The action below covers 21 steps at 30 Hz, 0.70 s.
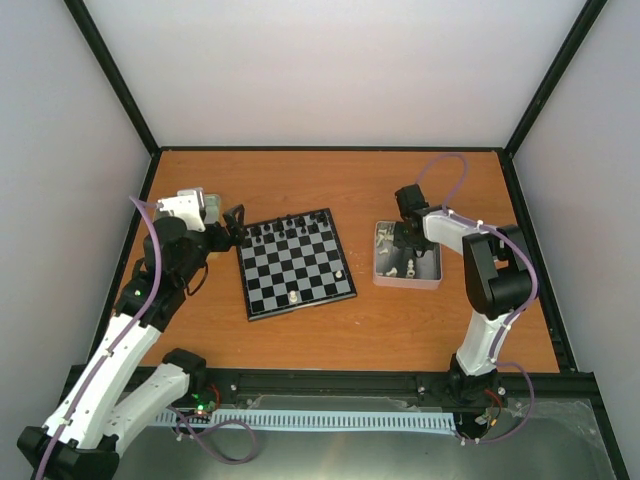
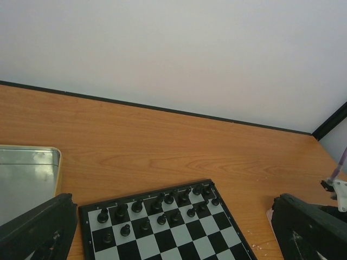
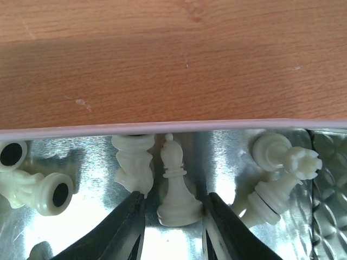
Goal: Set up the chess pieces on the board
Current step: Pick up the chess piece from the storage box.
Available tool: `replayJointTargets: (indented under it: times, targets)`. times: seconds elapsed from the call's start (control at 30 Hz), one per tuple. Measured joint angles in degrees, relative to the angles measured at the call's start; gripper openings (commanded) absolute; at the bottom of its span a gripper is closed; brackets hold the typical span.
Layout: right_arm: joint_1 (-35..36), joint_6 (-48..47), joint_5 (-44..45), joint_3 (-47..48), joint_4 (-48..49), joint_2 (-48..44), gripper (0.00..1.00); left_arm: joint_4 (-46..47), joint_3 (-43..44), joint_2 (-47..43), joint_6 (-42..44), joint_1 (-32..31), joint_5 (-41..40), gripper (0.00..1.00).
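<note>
Only two white chess pieces [image 1: 292, 297] stand on the board [image 1: 300, 265]; most lie in the tray [image 3: 81, 130]. My right hand [image 3: 173, 197] is around one there. Pinching or not, I cannot tell. My left hand [image 1: 236, 228] is spread wide.

White left arm [image 1: 100, 365], white right arm [image 1: 487, 340], black joints [image 1: 497, 278], lilac cables [image 1: 152, 262]

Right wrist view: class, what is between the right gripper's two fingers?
In the right wrist view, one cream-white chess piece lies on its side in the metal tray between the fingers of the right gripper; whether they touch it is unclear.
</note>
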Motion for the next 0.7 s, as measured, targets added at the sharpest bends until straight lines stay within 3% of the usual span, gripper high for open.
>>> replayJointTargets:
  times: [0.3, 0.53, 0.7]
  targets:
    - [-0.3, -2.3, -2.0, 0.2, 2.6, 0.9, 0.16, 0.0, 0.0, 0.2, 0.0, 0.0, 0.2, 1.00]
    - [-0.5, -2.6, -3.7, -1.5, 4.7, -0.2, 0.16, 0.3, 0.0, 0.3, -0.4, 0.0, 1.3, 1.00]
    - [-0.5, -2.5, -7.0, -5.5, 4.5, -6.3, 0.17, 1.7, -0.7, 0.6, -1.6, 0.0, 4.2, 1.00]
